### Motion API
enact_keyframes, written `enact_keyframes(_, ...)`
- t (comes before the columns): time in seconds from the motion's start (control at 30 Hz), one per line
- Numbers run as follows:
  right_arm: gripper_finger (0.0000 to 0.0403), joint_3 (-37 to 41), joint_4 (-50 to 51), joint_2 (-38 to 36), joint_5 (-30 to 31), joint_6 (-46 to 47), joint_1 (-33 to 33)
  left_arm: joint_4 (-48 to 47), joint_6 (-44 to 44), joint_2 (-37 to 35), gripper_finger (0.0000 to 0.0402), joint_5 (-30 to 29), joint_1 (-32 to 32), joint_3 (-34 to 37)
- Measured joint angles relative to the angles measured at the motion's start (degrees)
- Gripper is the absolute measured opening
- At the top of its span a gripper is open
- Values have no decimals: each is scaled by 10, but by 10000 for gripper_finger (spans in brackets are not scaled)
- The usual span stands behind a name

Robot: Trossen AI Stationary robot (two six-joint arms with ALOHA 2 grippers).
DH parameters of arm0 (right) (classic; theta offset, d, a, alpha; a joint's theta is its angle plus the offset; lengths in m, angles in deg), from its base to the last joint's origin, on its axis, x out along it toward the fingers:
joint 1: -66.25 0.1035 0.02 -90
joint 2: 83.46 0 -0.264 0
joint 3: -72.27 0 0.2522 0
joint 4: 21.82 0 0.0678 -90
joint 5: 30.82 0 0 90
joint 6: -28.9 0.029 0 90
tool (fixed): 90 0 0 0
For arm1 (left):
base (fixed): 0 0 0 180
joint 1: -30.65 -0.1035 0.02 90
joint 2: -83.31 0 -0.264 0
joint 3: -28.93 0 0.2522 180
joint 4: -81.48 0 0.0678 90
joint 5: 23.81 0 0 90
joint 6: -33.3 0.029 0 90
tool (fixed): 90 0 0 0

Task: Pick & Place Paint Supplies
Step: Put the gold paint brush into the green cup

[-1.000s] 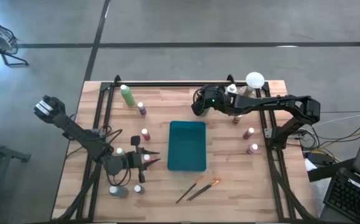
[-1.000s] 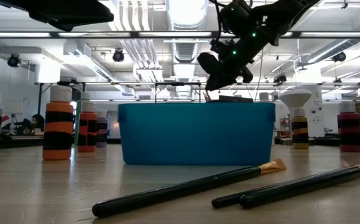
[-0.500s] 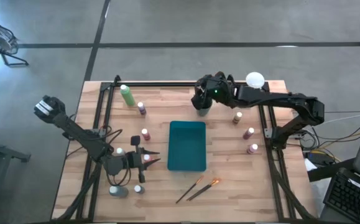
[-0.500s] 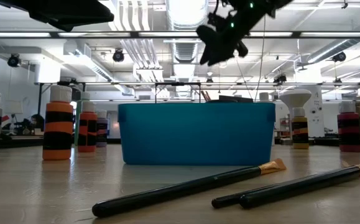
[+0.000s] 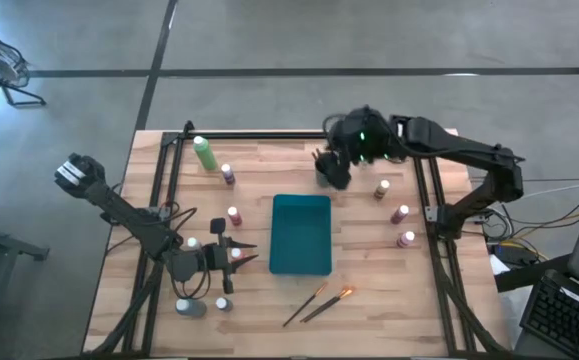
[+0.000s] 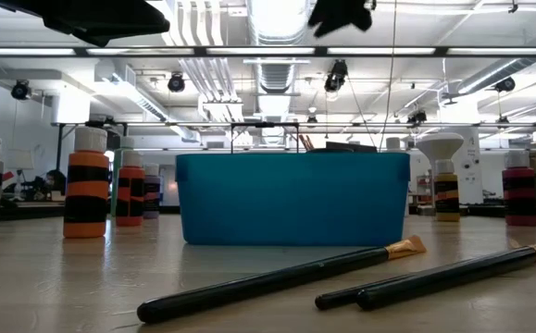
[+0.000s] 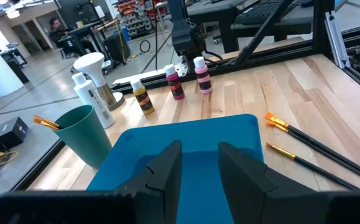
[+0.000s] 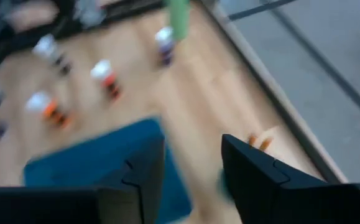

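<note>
Wooden counter [image 5: 369,290] seen from above, one flat teal tray [image 5: 301,235] at its middle.

Counted: one tall light-green bottle [image 5: 205,153] at the back left. Three small white-capped bottles right of the tray: brown [image 5: 380,189], red [image 5: 400,213], pink [image 5: 406,239]. At least four more to its left: purple [image 5: 228,174], red [image 5: 233,215], and a front-left pair [image 5: 185,307] [image 5: 223,302]. Cannot tell whether the white spots beside the left arm are further caps. Five brushes in all: three on the counter [image 5: 304,305] [image 5: 329,303], two standing in a green cup [image 7: 83,140].

Left end effector [image 7: 199,152] well above the counter just left of the tray, fingers parted, nothing between them. Right end effector [image 5: 327,165] above the tray's back edge, fingers likewise spread and empty.

Changed from a second ago: right end effector lifted, in the low view now only at the top edge instead of hanging just above the tray; right arm swung further back, now covering the white-domed object [image 7: 89,62] in the high view. Left arm, bottles and loose brushes unmoved.

Loose brushes side by side just in front of the tray, nearly parallel, long axes diagonal, orange bristles toward the back right, dark handles toward the front left. Cup brushes [image 7: 46,122] leaning, bristles up.
</note>
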Motion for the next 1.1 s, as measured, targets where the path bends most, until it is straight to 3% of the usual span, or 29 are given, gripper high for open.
enact_keyframes(0.27, 95, -34, 155, 1, 75, 54, 204, 0, -9, 0, 110, 0, 0, 0)
enact_keyframes(0.67, 52, 56, 198, 3, 77, 273, 444, 0, -34, 0, 110, 6, 0, 0)
enact_keyframes(0.9, 54, 149, 145, 46, 78, 291, 532, 0, -35, 0, 110, 6, 0, 0)
enact_keyframes(1.1, 84, 196, 116, 122, 39, 288, 541, 0, -35, 0, 110, 7, 0, 0)
